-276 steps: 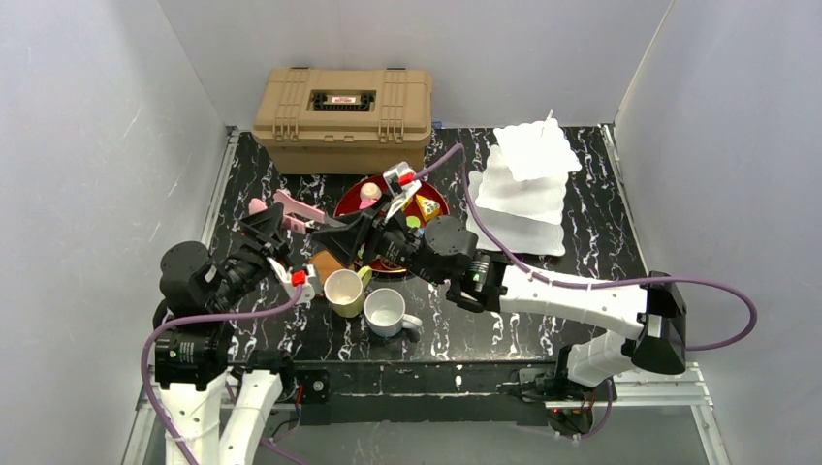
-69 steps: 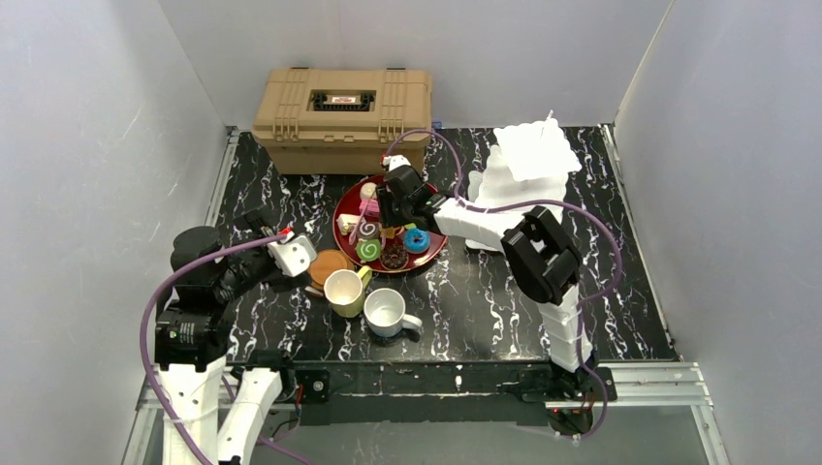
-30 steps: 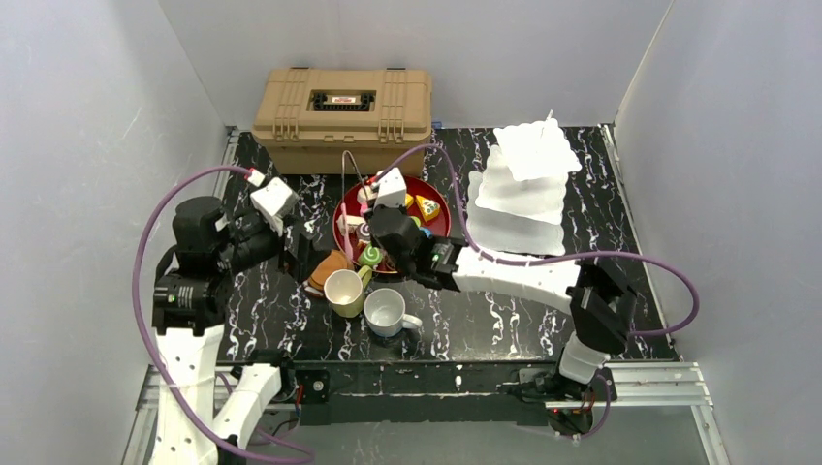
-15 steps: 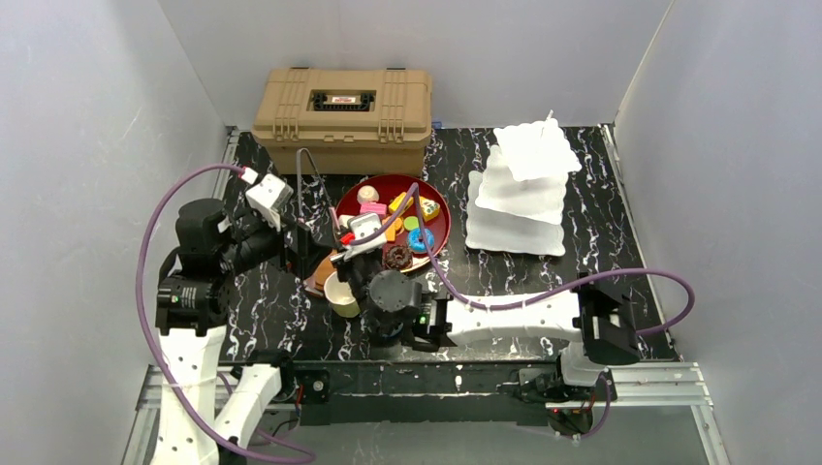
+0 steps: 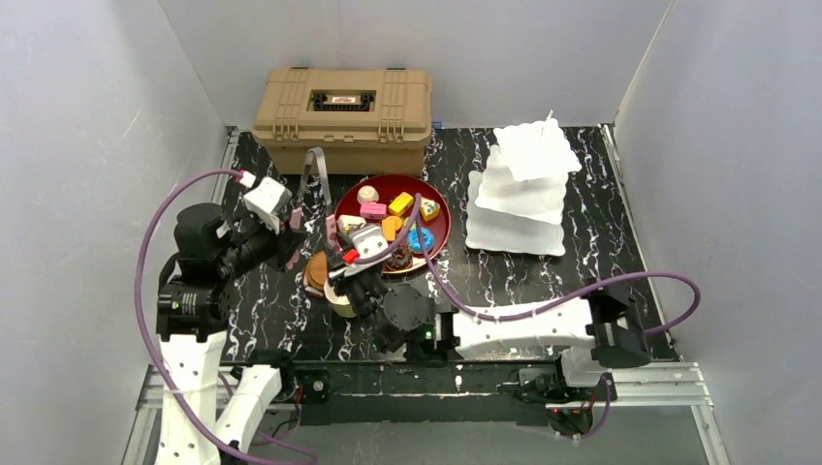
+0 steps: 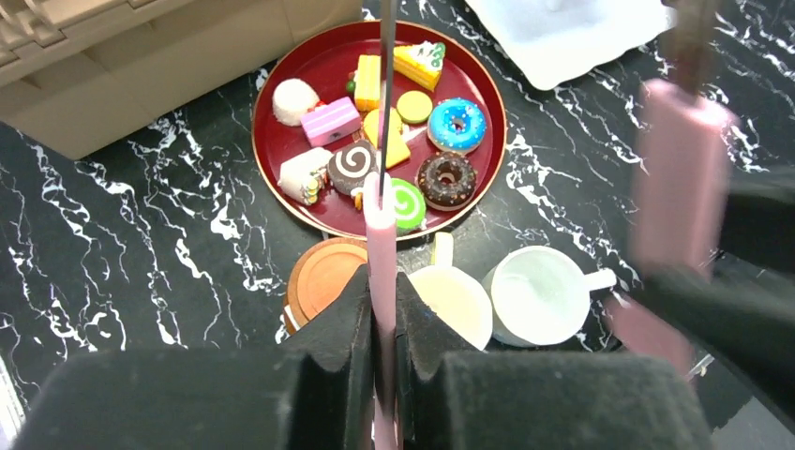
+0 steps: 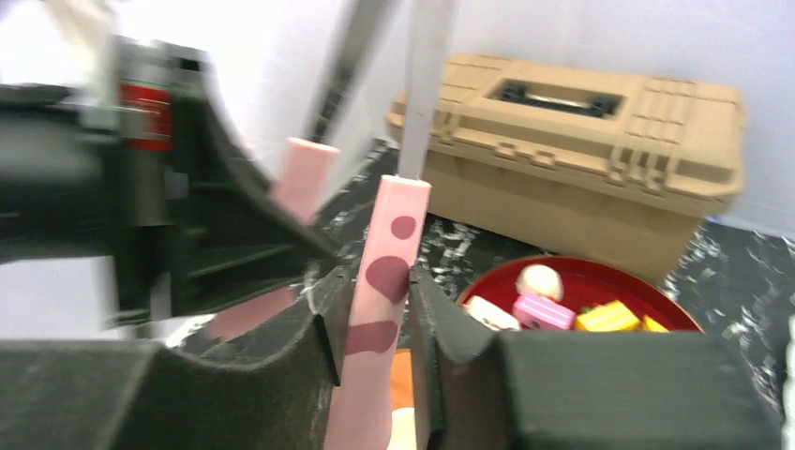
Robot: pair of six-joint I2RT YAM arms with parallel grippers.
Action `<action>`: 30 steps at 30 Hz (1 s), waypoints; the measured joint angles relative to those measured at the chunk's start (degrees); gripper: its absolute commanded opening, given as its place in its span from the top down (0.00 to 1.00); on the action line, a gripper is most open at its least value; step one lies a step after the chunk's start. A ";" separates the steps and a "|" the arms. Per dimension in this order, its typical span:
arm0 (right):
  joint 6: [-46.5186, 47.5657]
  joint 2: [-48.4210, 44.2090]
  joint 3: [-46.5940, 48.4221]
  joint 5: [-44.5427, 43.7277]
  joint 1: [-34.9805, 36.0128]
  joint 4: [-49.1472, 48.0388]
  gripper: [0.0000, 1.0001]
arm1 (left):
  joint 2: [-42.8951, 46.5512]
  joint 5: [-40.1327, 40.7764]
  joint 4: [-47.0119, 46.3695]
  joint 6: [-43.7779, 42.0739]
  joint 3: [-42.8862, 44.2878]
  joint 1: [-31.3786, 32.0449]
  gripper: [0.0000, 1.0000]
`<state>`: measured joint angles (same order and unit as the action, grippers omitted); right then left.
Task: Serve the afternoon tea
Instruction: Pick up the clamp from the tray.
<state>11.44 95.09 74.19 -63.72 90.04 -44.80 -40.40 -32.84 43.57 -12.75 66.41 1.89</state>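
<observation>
Closed left gripper [image 6: 382, 292] pinches tongs [image 6: 380, 220]; right gripper [image 7: 371, 292] jaws flank other handle

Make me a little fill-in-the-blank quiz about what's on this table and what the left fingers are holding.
1. The toy pastries lie on a round ___ tray.
2. The left fingers are shut on the tongs, on a ___ handle.
3. The tan toolbox has its lid ___.
4. Beside the white mug stands a second mug, pale ___.
Missing words: red, pink, closed, yellow.
</observation>
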 measured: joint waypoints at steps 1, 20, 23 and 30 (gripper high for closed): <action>-0.98 -0.74 0.09 1.18 0.70 0.59 0.43 | -0.74 0.72 -0.04 -0.26 0.02 -0.02 1.00; -27.69 -31.10 -4.66 65.81 -26.08 23.78 0.02 | -4.63 -26.45 0.57 4.09 12.24 0.20 1.00; -29.59 -28.61 -3.98 75.23 -27.28 23.69 0.02 | -5.57 -31.43 0.37 6.86 12.52 0.20 1.00; -38.27 -17.68 -2.67 89.81 -27.74 15.69 0.02 | -5.75 -36.68 0.20 10.43 12.52 0.20 1.00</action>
<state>-26.83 77.41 71.53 26.09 62.30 -29.10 -46.15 -69.52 43.77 -2.33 78.94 2.09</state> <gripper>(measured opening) 0.983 0.050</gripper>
